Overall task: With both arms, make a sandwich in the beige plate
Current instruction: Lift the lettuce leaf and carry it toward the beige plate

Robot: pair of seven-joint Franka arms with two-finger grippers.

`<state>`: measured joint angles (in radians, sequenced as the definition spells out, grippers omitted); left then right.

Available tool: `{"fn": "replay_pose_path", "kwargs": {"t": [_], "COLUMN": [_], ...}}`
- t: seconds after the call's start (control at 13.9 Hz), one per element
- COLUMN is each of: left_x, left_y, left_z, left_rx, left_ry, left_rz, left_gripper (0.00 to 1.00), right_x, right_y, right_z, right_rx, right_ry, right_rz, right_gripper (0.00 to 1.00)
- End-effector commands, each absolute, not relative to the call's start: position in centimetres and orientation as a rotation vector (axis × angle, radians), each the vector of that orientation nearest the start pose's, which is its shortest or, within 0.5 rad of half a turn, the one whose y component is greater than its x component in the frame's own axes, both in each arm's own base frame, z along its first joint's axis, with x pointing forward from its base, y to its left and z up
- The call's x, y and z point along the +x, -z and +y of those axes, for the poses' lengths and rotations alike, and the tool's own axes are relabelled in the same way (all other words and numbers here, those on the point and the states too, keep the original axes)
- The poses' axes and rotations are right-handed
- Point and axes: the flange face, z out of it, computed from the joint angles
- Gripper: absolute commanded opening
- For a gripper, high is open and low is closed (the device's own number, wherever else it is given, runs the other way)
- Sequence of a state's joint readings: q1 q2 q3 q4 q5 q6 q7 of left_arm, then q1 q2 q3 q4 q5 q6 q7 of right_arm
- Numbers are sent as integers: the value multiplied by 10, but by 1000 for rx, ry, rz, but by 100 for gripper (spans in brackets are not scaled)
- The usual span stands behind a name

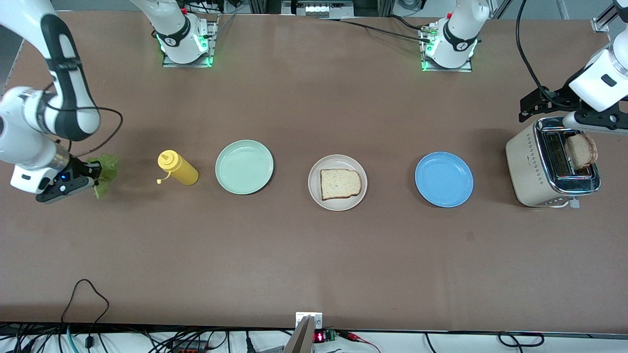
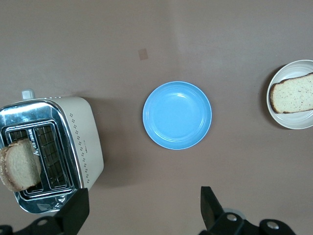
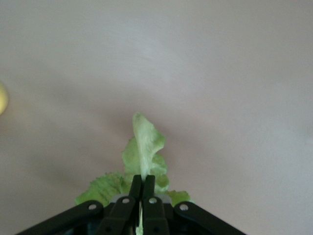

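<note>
Mustard bottle (probably), mint plate, blue plate, toaster

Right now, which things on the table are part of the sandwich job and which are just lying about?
In the job: beige plate, bread slice on it, toast in the toaster, lettuce leaf in the right gripper.
Lying about: mustard bottle, mint green plate, blue plate.

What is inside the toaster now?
One bread slice stands in a slot of the toaster, its top sticking out. Its lower part is hidden in the slot.

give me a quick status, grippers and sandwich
Right gripper shut on lettuce leaf. Left gripper open above toaster. One bread slice on beige plate.
</note>
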<state>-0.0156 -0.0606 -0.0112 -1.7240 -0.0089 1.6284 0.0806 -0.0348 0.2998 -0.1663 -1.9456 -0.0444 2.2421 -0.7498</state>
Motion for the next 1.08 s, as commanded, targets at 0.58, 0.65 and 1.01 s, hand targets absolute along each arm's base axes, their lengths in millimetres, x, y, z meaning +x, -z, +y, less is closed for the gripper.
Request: {"fn": "replay_pose_path", "kwargs": {"t": [0.58,0.65,1.01], "left_x": [535,535,535], "left_y": [-596,-596,-596], "left_z": [-16,-16,-16], "left_rx": [-3122,-3122,-3123], "left_ry": [-49,-49,-51], "left_rz": [203,203,200], "left_gripper": [100,100,100], "right_x": [626,621,596], "right_y": [-518,-531,-538], "right_z": [53,74,193], "right_rx": [-2689,-2637,-2381], "right_ry": [-132,-83,18], "right_rz": [-1523,-1574,-1768], "right_gripper": [0,0,0]}}
